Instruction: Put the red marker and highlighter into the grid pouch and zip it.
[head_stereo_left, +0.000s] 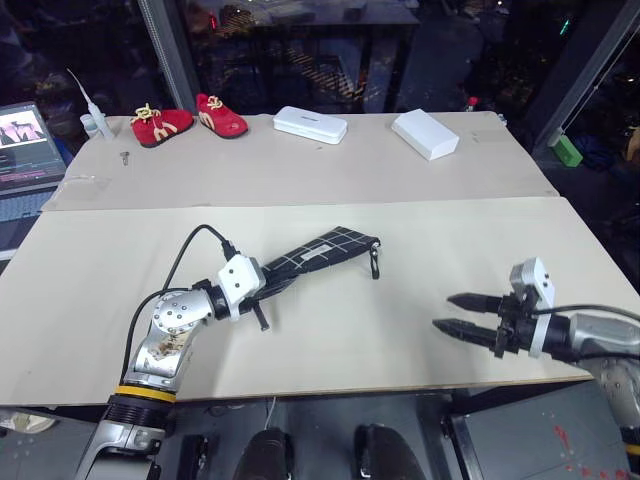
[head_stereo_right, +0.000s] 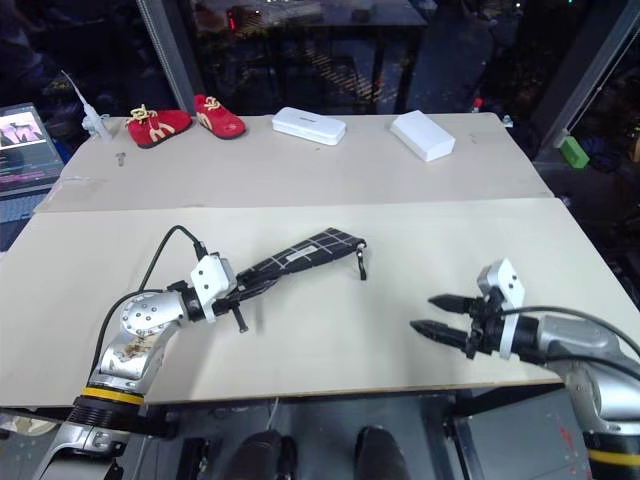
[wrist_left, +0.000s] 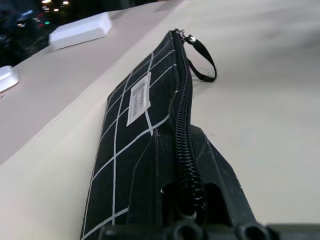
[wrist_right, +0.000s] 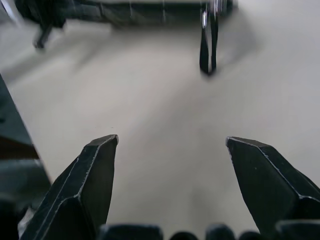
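Note:
The grid pouch (head_stereo_left: 320, 250), black with thin white lines and a white label, is held up slanted over the middle of the table. My left gripper (head_stereo_left: 262, 284) is shut on its near end. In the left wrist view the pouch (wrist_left: 135, 125) stretches away from the fingers, its zip teeth (wrist_left: 184, 125) meshed along the edge, with the black loop pull (wrist_left: 204, 59) at the far end. My right gripper (head_stereo_left: 443, 311) hovers open near the table's front right, empty, with the loop pull (wrist_right: 207, 45) ahead of it. The red marker and the highlighter are out of view.
At the back of the table stand two white boxes (head_stereo_left: 310, 124) (head_stereo_left: 425, 133), a pair of red shoes (head_stereo_left: 160, 124) and a small bottle (head_stereo_left: 95, 122). A laptop (head_stereo_left: 25, 150) sits at the far left. The table's front edge runs just below both grippers.

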